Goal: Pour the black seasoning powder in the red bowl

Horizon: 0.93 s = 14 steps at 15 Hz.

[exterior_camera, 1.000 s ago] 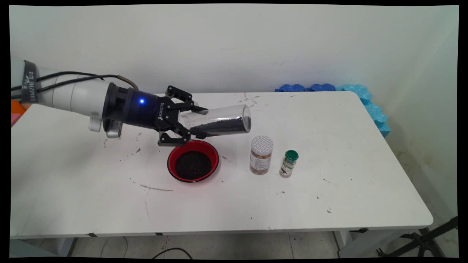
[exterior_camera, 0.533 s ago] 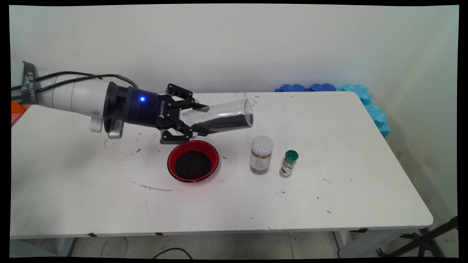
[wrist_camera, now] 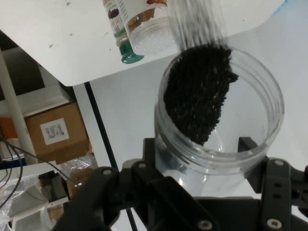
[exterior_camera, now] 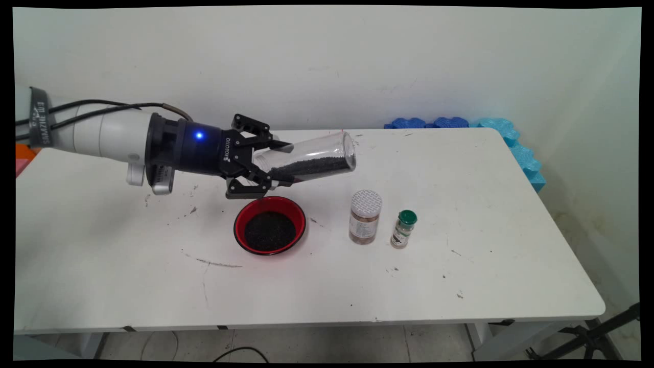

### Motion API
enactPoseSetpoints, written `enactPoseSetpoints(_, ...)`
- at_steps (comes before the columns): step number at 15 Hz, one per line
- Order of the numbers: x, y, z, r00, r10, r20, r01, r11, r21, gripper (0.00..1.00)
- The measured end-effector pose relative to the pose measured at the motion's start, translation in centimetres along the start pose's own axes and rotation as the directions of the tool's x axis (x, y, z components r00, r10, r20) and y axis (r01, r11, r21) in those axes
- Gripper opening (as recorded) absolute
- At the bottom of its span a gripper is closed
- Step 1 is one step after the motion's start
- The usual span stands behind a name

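Closed jaws grip a clear jar near its open end, one finger above and one below the glass, so that the gripper holds the vessel clear of the white table. White arm enters from the left of the main view and lies nearly horizontal, with black cables running along its upper side and a black wrist section leading into the linkage. Jar extends rightward from the fingers, tilted with its closed base raised toward the right and its mouth toward the gripper; black granules lie along its lower wall. Hand view looks straight into the jar's mouth, where the granules are heaped against one side of the interior and the black fingers bracket the rim on both sides. Directly below the gripper a red bowl containing more black granules rests on the table, apart from the jar. To its right stands a white-lidded jar with brownish contents, upright, and just beside that a smaller green-capped bottle, also upright. Blue foam pieces line the far right edge of the table.
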Motion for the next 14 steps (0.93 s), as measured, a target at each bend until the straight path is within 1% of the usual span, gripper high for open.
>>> enactPoseSetpoints(14, -0.19, -0.18, 0.01, 1.000, -0.014, 0.017, 0.015, 1.000, -0.016, 0.00)
